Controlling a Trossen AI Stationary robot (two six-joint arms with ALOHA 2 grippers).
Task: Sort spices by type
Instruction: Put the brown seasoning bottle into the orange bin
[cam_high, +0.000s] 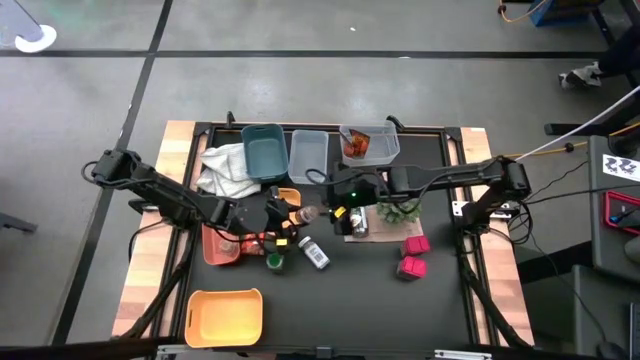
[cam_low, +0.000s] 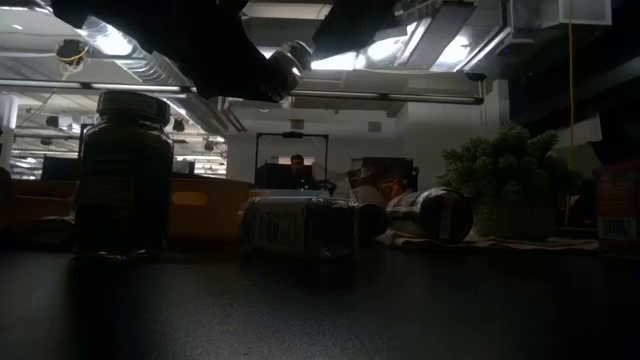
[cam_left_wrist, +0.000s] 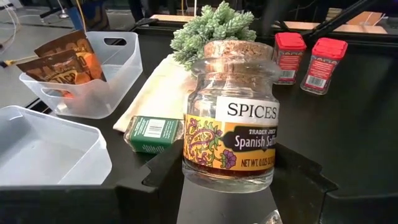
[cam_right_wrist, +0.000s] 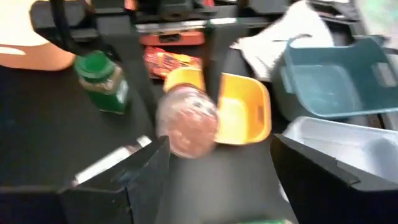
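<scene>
My left gripper is shut on a glass saffron jar with a cork lid, held above the table's middle. My right gripper stands open just to the right of the jar, its fingers apart with nothing between them. Below them a green-lidded jar stands upright and a white labelled bottle lies on its side. Two magenta boxes stand to the right. Red-orange packets stick up out of a clear bin. My left gripper pinches the jar's lower body, near its base, between its two fingers. The fingers come from the table's left, slanting a little down. The jar is lifted clear of the table, and its cork end points toward the right gripper.
Teal and clear bins stand at the back, with a white cloth to their left. A small yellow bin and a reddish tray sit under the left arm. An orange bin is near left, a green plant right.
</scene>
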